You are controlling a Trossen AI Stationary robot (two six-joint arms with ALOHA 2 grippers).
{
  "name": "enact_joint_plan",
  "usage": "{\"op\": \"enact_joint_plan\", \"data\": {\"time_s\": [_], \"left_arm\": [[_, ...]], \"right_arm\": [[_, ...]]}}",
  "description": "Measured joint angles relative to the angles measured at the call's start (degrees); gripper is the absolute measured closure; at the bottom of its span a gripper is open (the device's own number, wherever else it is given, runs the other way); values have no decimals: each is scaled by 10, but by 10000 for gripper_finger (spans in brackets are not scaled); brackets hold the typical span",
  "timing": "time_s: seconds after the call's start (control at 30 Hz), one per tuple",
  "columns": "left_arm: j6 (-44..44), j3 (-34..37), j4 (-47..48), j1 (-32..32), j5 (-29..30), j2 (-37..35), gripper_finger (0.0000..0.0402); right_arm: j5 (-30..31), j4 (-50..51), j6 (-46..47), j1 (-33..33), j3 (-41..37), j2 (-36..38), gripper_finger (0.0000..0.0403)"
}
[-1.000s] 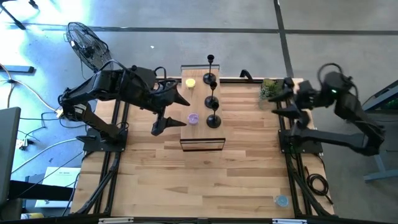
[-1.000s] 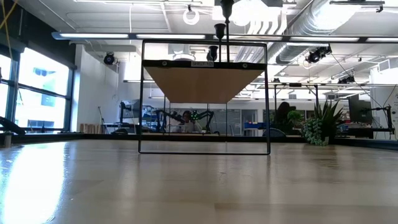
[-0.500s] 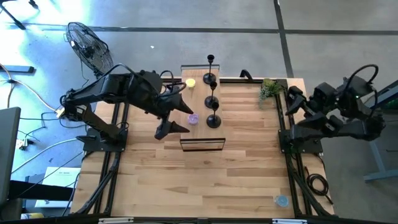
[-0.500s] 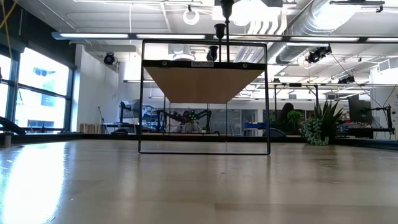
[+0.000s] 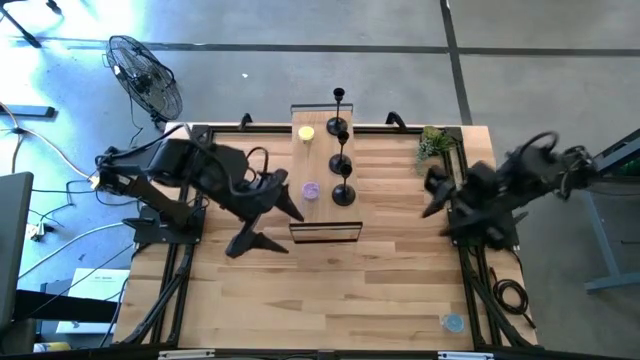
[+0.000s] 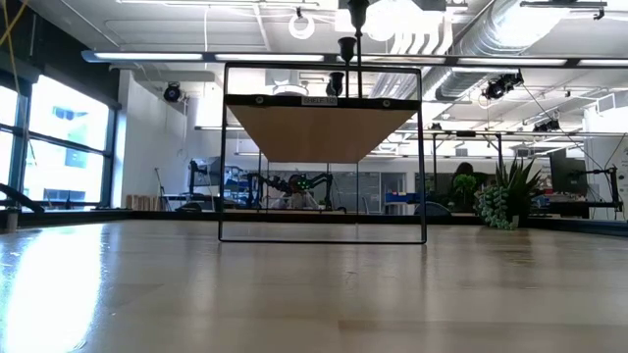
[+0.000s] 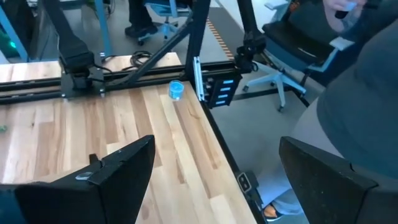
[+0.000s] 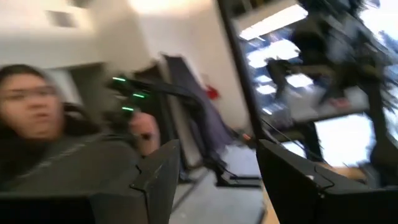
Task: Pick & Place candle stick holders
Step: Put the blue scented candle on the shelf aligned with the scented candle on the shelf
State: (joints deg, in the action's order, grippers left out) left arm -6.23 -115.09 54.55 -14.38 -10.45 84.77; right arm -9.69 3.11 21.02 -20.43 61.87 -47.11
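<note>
The pale plank-wood surface (image 5: 400, 270) is the largest thing, framed by black rails, with wide bare room across its near half. At its far middle stands a black wire-frame shelf with a wooden top (image 5: 324, 180); in the low view the frame rises on thin legs with open space beneath, so anything on top sits raised and must be reached from above or the side.

On that shelf top the three matte-black candle stick holders (image 5: 342, 150) stand upright in a row running from the far edge toward the near one, close together but apart, probably lined up so each stem can be taken singly. Just beside them lie a small yellow round piece (image 5: 306, 133) and a small lilac round piece (image 5: 310, 190).

The left tool (image 5: 262, 215) hangs off the shelf's left near corner, its two dark fingers (image 7: 112, 177) spread wide and holding nothing, as its wrist view shows. The right tool (image 5: 436, 194) is near the surface's right rail, well apart from the holders; its fingers (image 8: 158, 174) stand parted and empty, with a person in view beyond.

A green plant sprig (image 5: 434, 143) sits at the far right corner, narrowing the right arm's path a little.
</note>
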Motion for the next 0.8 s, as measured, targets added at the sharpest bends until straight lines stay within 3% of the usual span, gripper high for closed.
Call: {"op": "enact_joint_plan", "data": {"time_s": [0.23, 0.43, 0.6, 0.8], "left_arm": [[27, 0, 0, -26, 16, 0, 64], [34, 0, 1, -26, 20, 3, 64], [35, 0, 1, -26, 25, 10, 64], [35, 42, -27, -26, 21, 18, 64]], "right_arm": [[239, 72, 117, -110, 0, -42, 195], [418, 158, 295, -217, 0, -86, 195], [465, 182, 426, -286, 0, -130, 195], [486, 185, 492, -324, 0, -181, 195]]}}
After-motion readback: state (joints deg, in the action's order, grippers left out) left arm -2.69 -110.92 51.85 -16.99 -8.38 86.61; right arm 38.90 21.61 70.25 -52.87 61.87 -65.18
